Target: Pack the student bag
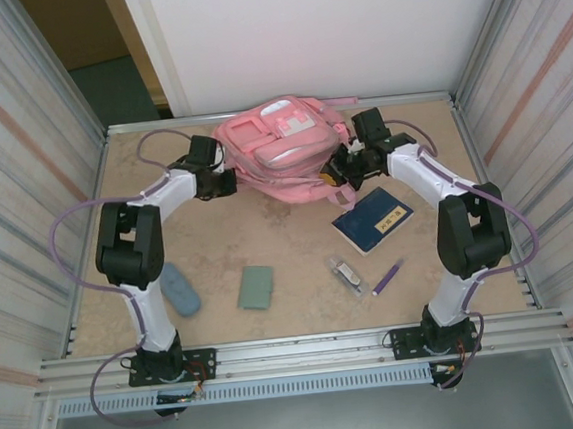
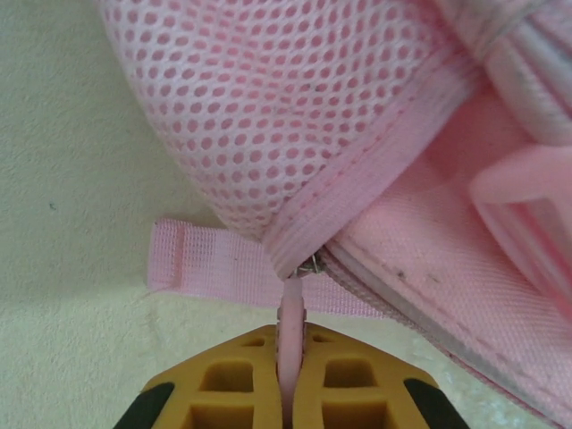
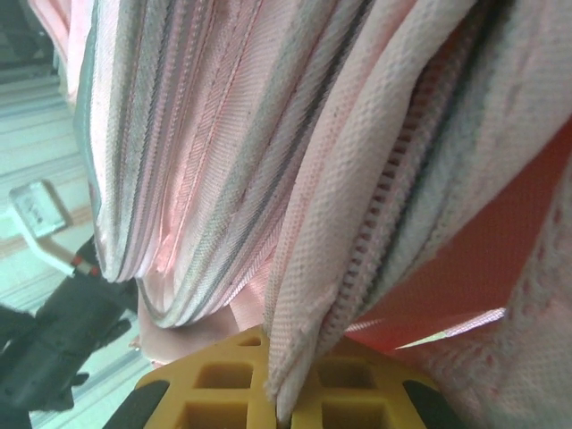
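Pink student bag point(image 1: 279, 150) pinched: L gripper point(image 2: 290, 402), R gripper point(image 3: 286, 393)

The top camera looked down from above and behind the arm bases, over the whole table point(image 1: 269, 241). Each wrist camera sat just behind its own jaws and faced out along them at very close range. The left gripper point(image 2: 290, 380) camera saw a zip pull point(image 2: 292, 313) between the jaws and mesh beyond them. The right gripper point(image 3: 286, 384) camera saw a fabric edge between its jaws. All three views shared the student bag point(image 1: 279, 153).

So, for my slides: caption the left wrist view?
Left gripper pinches the zipper pull of the student bag, beside its mesh pocket.
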Available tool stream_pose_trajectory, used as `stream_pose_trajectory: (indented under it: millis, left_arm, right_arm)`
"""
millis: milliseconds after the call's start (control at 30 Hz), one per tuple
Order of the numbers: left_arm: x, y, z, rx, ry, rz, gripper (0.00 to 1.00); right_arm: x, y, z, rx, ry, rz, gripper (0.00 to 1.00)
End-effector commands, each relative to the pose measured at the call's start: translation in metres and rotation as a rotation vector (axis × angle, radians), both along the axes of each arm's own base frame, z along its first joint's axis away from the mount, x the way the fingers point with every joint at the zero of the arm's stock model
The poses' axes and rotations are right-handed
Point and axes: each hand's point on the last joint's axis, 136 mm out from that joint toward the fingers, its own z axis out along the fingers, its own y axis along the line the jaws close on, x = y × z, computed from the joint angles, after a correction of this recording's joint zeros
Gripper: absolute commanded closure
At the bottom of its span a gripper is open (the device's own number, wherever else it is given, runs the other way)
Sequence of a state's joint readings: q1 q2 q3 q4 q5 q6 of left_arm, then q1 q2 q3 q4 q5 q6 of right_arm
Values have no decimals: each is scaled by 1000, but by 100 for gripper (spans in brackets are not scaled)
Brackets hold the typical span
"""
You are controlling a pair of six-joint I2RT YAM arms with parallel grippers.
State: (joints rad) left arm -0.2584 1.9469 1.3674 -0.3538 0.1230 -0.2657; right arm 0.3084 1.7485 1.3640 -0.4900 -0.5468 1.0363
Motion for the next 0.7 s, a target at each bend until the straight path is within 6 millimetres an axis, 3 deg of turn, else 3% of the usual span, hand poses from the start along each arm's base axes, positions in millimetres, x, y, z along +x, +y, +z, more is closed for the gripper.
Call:
stream_pose_trajectory:
  millis: [0, 233, 433, 533, 667]
  left_arm:
    - [17, 51, -2, 59, 12, 162, 100]
    - [9, 68, 14, -15, 4, 190, 85]
    - [-21, 67, 39, -147, -14, 156, 53]
    - [-39, 74, 56, -127, -65, 163, 48]
    - [-60, 65, 73, -187, -75, 131, 46]
  right_arm:
    - [-10, 11, 25, 26, -69, 65, 93]
    - [-16, 37, -6, -5, -40, 66, 88]
    - [-14, 60, -26, -12, -25, 44, 86]
    - [-16, 73, -36, -15, -14, 50, 84]
    - [-23, 94, -51, -45, -7, 82, 81]
